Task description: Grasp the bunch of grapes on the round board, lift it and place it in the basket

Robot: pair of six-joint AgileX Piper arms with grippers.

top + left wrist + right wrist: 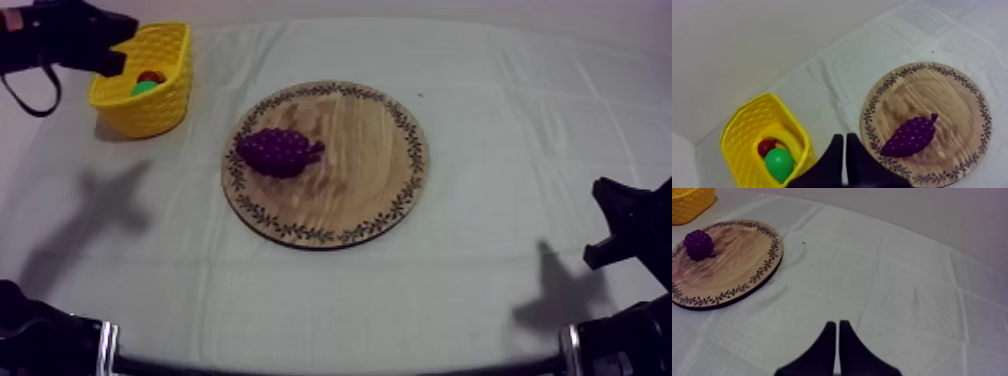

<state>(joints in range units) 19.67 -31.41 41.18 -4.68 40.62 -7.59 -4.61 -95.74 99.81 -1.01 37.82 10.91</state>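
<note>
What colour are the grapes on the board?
The bunch of grapes is purple with pale dots; best in the left wrist view.

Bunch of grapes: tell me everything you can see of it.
The bunch of grapes is a dark purple toy, bumpy with small round berries, plastic by the look, tapering to a point opposite its short stem. It lies on its side on the wooden board, just inside the patterned rim on the side nearer the yellow basket, with its stem end toward the board's middle. Nothing but the board touches it.
</note>
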